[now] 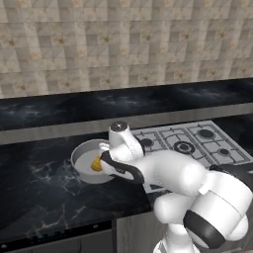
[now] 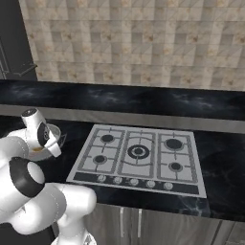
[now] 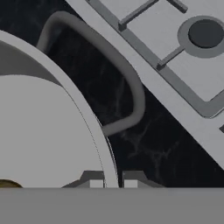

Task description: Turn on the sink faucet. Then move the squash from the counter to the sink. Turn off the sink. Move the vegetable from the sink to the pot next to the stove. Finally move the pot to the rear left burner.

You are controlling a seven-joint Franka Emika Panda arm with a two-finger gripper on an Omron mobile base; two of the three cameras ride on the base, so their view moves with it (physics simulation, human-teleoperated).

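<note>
The grey pot (image 1: 81,154) stands on the black counter (image 1: 39,188) just left of the stove (image 1: 197,143). The yellow squash (image 1: 96,165) lies inside it; a sliver of the squash (image 3: 6,184) shows at the lower left of the hand view. My gripper (image 3: 112,181) is shut on the pot's rim (image 3: 87,113), one fingertip inside the wall and one outside, close to the loop handle (image 3: 129,78). In the right base view the pot (image 2: 56,135) peeks out behind my wrist. The rear left burner (image 2: 107,139) is bare. The sink and faucet are out of view.
The steel stove (image 2: 139,153) has several burners and a row of knobs along its front edge. Its near corner (image 3: 175,70) lies a short way from the pot's handle. A tiled wall rises behind the counter's back ledge.
</note>
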